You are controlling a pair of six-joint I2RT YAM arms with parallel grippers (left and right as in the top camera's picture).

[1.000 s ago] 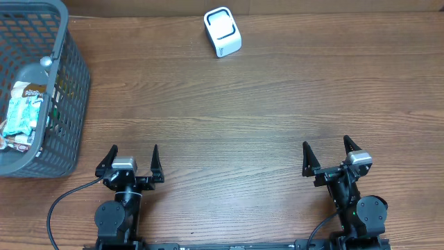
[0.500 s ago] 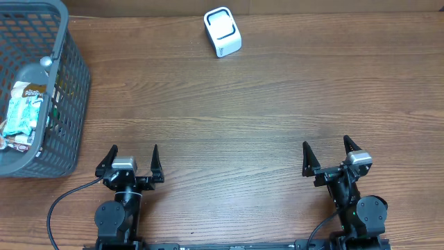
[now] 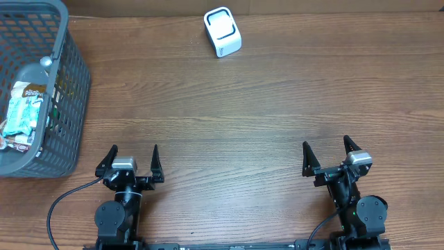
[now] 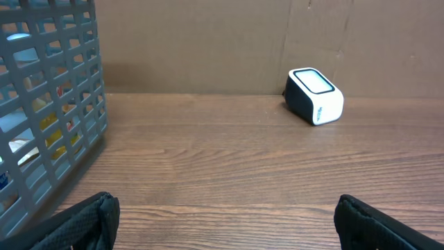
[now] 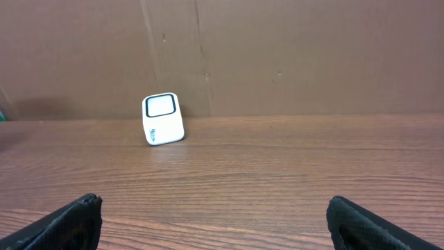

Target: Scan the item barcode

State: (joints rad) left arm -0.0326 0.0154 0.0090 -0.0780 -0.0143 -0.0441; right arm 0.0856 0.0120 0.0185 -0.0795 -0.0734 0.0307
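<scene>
A small white barcode scanner [image 3: 223, 32] with a dark window stands at the far middle of the wooden table; it shows too in the left wrist view [image 4: 316, 96] and the right wrist view [image 5: 163, 119]. Packaged items [image 3: 22, 111] lie inside a grey mesh basket [image 3: 75, 83] at the far left, its wall in the left wrist view [image 4: 48, 111]. My left gripper [image 3: 132, 160] rests open near the front edge at the left, nothing between its fingers [image 4: 90, 219]. My right gripper [image 3: 328, 153] rests open at the front right, fingers [image 5: 354, 222] wide apart and empty.
A brown cardboard wall [image 5: 277, 55] closes off the far side of the table behind the scanner. A black cable [image 3: 59, 208] loops from the left arm's base at the front edge.
</scene>
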